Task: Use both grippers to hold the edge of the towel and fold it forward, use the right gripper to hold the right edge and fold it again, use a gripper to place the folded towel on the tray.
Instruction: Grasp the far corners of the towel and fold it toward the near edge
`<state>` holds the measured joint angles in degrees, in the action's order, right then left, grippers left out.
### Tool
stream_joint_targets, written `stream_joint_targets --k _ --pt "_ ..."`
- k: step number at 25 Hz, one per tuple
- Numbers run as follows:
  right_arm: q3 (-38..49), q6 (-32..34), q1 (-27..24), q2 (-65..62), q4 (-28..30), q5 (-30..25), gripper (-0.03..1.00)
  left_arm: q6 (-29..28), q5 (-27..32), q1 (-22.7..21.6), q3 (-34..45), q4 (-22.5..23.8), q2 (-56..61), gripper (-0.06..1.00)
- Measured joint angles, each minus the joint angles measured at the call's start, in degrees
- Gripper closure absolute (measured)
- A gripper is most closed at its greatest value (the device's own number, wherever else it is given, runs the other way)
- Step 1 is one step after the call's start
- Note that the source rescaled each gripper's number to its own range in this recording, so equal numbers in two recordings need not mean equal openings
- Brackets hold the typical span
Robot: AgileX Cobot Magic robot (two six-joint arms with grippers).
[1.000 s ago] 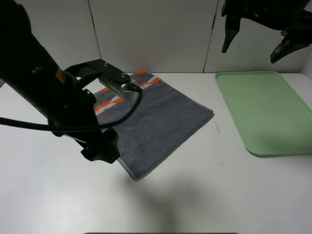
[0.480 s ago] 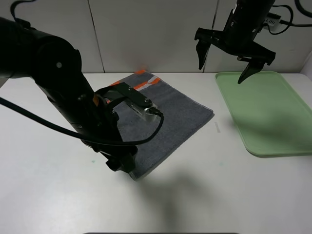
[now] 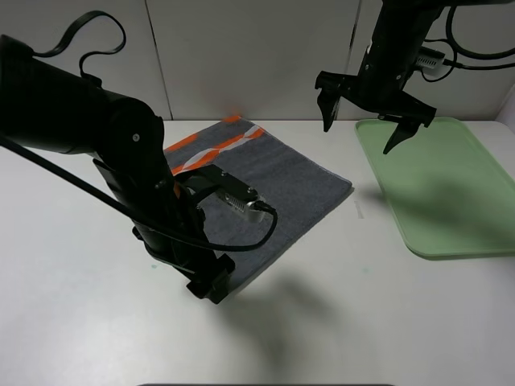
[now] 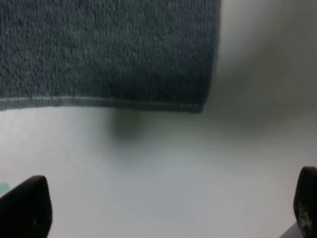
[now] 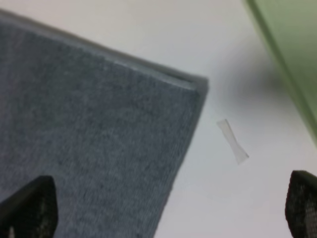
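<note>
Towel (image 3: 273, 181) lies flat toward the table's (image 3: 96, 322) back edge, its near corner masked from above by the left gripper (image 3: 211, 285). Both jaws gape wide, empty; right gripper (image 3: 358, 133) hangs high, tray (image 3: 451, 185) partly cut off.

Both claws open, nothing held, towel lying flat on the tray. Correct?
No. The towel lies flat on the table, beside the tray, not on it, as the exterior high view shows. The left claw and right claw are open and hold nothing.
</note>
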<state>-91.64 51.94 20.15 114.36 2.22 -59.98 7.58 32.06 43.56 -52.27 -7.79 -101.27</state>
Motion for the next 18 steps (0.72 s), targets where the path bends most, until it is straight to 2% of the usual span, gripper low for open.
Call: stream_joint_targets --k 7,13,18 --pt "0.0 0.55 -2.49 2.33 -0.98 -0.21 -0.03 0.0 -3.69 0.5 0.0 -0.12 -0.06 -0.03" --pt "0.0 0.55 -2.72 2.6 -1.63 -0.05 -0.03 0.0 -5.64 3.11 -0.13 -0.16 -0.06 -0.03" --pt "0.0 0.55 -2.72 2.71 -2.22 0.01 -0.03 0.0 -5.88 3.42 -0.19 -0.34 -0.06 -0.03"
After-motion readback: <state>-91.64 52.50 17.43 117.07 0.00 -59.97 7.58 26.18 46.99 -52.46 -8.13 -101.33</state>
